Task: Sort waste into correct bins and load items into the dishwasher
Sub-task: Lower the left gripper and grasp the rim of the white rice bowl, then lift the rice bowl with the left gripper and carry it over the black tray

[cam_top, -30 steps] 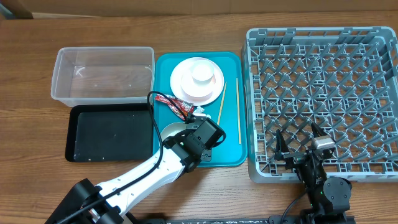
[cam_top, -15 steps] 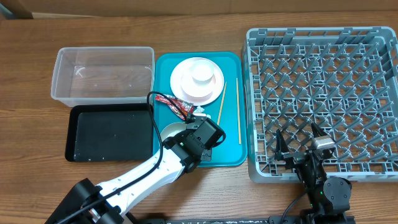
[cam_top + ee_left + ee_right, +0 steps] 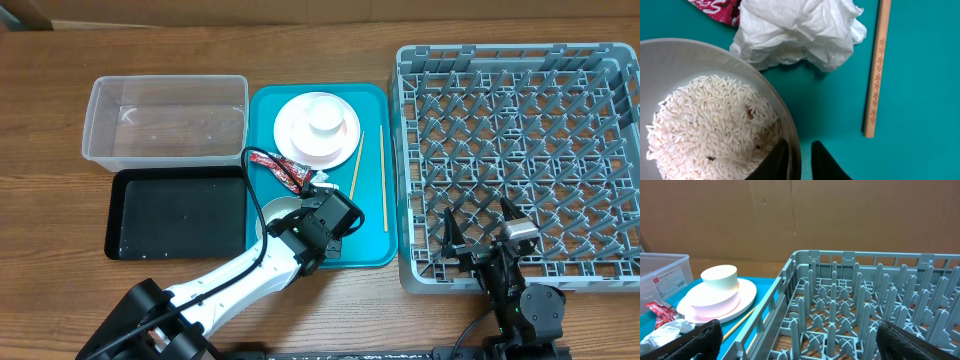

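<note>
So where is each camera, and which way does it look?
Overhead: above the table, facing straight down at the teal tray and dish rack; left gripper and right gripper show.
Left wrist: just above the teal tray, facing down at the bowl of rice; its fingers straddle the rim.
Right wrist: low at the rack's near edge, facing level across it; its open fingers show.
Shared: all three show the crumpled tissue.

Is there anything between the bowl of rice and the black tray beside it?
Yes, the left arm's black cable. The bowl sits at the teal tray's left edge, right next to the black tray; the red wrapper and the tissue lie behind it, off that path. The left end effector straddles the bowl's rim.
</note>
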{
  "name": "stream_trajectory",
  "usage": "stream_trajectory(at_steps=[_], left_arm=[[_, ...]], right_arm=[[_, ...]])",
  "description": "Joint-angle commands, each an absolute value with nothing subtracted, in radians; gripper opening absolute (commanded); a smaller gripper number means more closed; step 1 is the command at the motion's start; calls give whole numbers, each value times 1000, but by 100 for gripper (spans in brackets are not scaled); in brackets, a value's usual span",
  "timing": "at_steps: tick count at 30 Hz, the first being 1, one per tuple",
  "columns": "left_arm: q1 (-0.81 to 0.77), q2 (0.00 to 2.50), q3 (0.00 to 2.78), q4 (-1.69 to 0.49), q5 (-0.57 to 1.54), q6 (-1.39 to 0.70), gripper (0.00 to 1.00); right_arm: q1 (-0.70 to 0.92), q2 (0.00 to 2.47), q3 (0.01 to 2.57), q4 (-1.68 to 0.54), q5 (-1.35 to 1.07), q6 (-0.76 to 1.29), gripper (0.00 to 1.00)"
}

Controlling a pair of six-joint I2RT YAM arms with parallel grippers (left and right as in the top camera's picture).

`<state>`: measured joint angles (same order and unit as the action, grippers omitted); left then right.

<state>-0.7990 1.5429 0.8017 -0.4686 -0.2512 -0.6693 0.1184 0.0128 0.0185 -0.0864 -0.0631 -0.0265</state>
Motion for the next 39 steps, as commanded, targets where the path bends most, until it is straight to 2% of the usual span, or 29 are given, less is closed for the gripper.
stream_trajectory(at_steps=[1, 2, 16, 30, 34, 39], left_arm=[[-805, 1549, 793, -463, -263, -643, 8], [-805, 1549, 793, -463, -263, -643, 4], [-805, 1541, 809, -482, -260, -630, 4], [-750, 1450, 1071, -864, -271, -595, 4], [-691, 1443, 1146, -945, -200, -549, 4], [-554, 1441, 1196, -986, 0, -439, 4]], right_arm=[[117, 3, 8, -80, -61, -29, 100], [117, 3, 8, -80, -61, -29, 100], [117, 3, 8, -80, -61, -29, 100], [117, 3, 8, -80, -61, -29, 100], [117, 3, 8, -80, -61, -29, 100], [117, 3, 8, -80, -61, -29, 100]])
